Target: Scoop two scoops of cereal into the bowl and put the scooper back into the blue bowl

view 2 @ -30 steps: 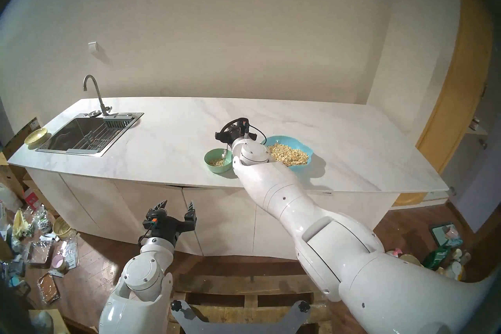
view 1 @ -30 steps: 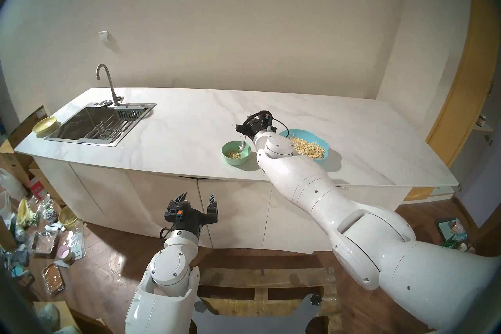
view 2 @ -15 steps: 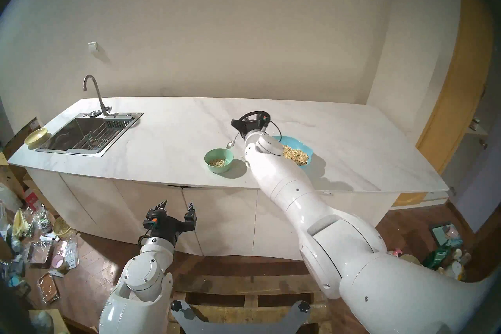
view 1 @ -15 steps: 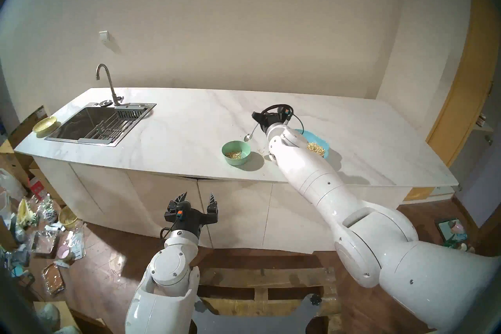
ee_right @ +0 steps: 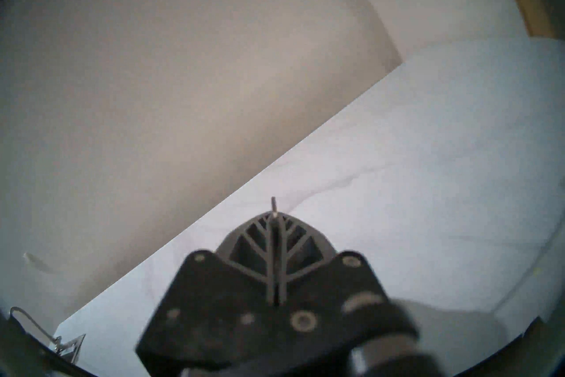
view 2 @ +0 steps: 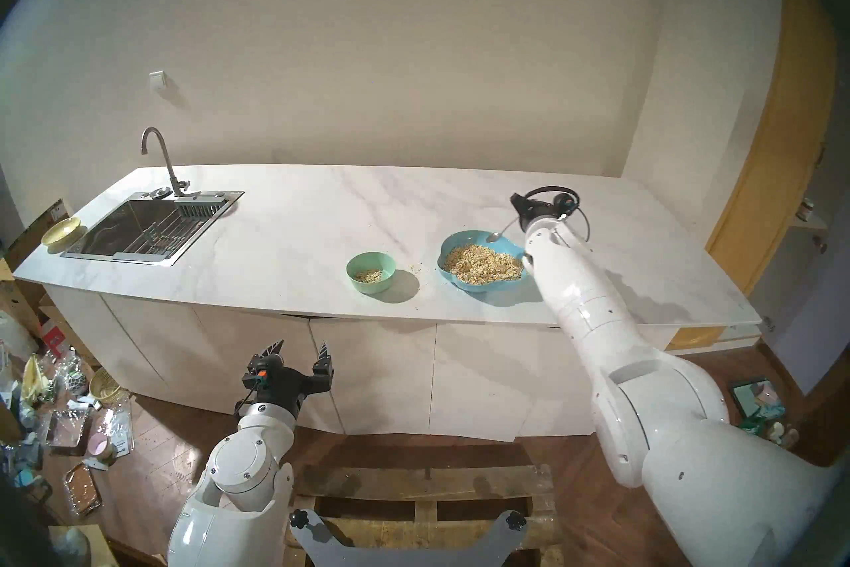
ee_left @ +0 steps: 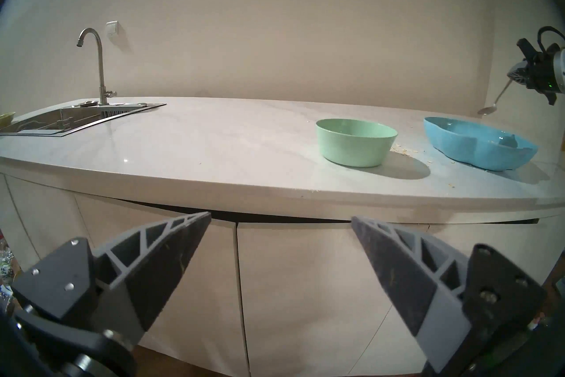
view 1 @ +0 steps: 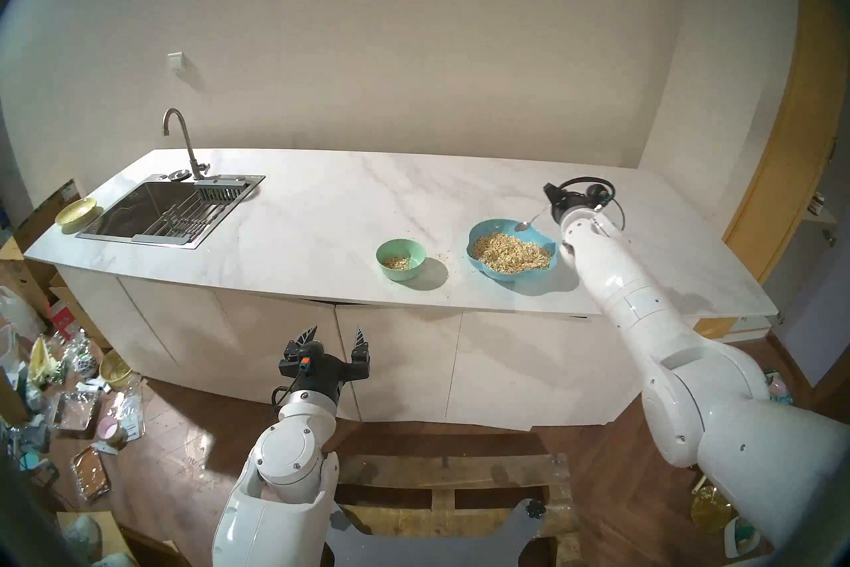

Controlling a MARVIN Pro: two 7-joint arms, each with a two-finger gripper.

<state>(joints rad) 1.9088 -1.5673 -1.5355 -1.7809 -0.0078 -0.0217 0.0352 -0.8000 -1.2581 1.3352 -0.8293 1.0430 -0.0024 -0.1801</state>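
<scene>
No writing reads anywhere; right pincer [view 1: 552, 202] grips the scooper [view 1: 529, 223] above the blue bowl [view 1: 478, 230], left pincer [view 1: 335, 336] gapes.

No text, label, brand or number can be read anywhere in these views. The packets on the floor [view 1: 115, 409] carry print, but it is too small and blurred to make out.
</scene>
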